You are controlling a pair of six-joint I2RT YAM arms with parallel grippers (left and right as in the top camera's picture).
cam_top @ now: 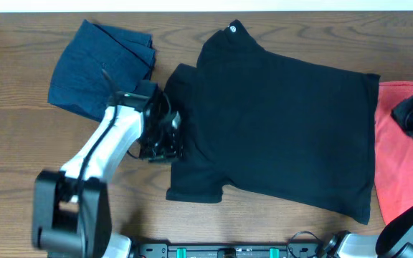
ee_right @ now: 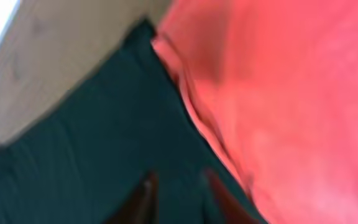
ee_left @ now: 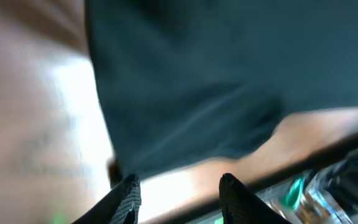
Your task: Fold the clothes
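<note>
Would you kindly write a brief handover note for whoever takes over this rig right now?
Left gripper: open, empty, by the sleeve edge of the black T-shirt.
Right gripper: open, empty, where the T-shirt meets the red garment.
Blue garment: upper left in the overhead view, already folded.
Done: blue garment only.
Left: T-shirt lies spread flat, unfolded; red garment partly out of frame, unfolded as far as visible.

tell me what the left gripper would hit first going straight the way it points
Most likely the black t-shirt, whose near edge lies just ahead of the open left gripper, though depth is unclear.
</note>
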